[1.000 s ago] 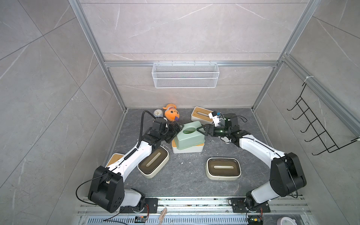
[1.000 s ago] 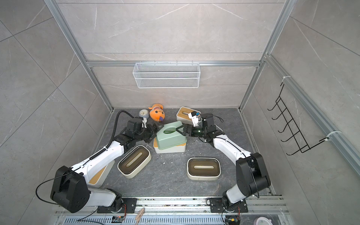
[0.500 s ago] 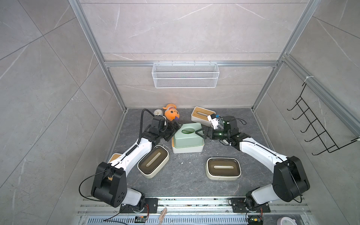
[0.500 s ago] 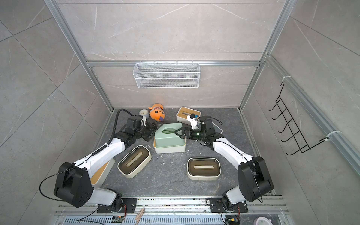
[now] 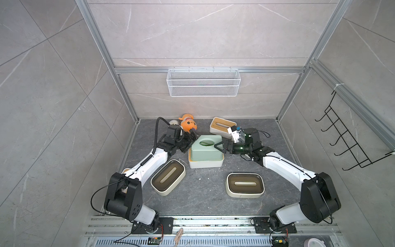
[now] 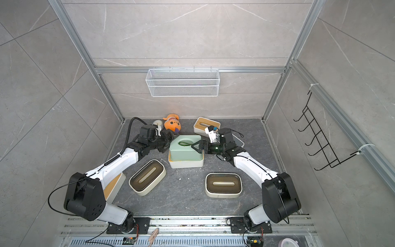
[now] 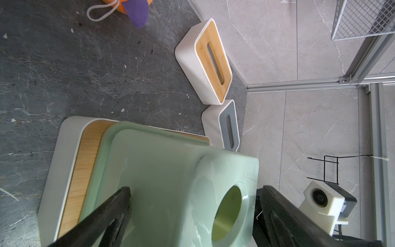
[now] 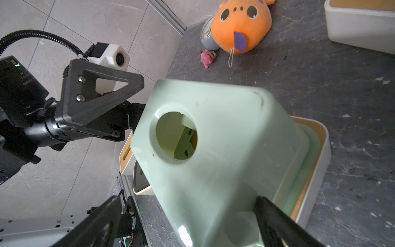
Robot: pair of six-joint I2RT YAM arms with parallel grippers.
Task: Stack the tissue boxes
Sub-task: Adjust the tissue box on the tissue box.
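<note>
Mint green tissue box [image 5: 206, 149] rests on a white bamboo-lidded box [image 5: 205, 165] on the counter [image 5: 203, 198] — stacked. Your left fingers [image 7: 115, 209] and right fingers [image 8: 275, 220] stand spread wide astride its opposite ends; whether they touch it, you cannot tell. On its near side, clear of it — cream brown-lidded box [image 5: 167, 180] toward your left, second cream box [image 5: 245, 185] toward your right

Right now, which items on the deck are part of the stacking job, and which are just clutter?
Job:
mint green box, sitting on centre bamboo-lid box
back bamboo-lid box
bamboo-lid box under the left arm
grey-lid box
cream box near the left arm
cream box near the right arm

Clutter:
orange fish toy
small pink toy
wire mesh basket
black hook rack
</note>
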